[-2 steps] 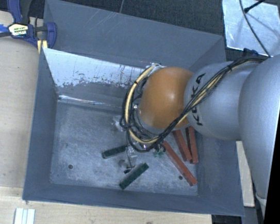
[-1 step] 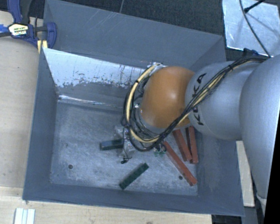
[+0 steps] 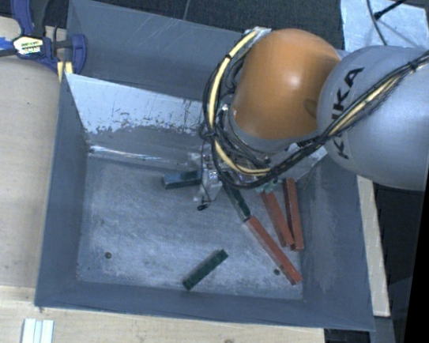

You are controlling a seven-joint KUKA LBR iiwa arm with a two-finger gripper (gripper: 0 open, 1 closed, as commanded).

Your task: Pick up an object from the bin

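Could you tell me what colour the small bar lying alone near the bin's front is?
The bar is dark green, in the camera view.

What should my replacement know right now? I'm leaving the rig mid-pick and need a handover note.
Pincer: low over the back middle of the grey metal bin; open or shut cannot be told.
Things: small dark teal block close beside it, toward the view's left; dark green flat bar near the front; reddish-brown sticks on the view's right.
Done: nothing seen lifted.
Left: grasp one thing and lift it out.
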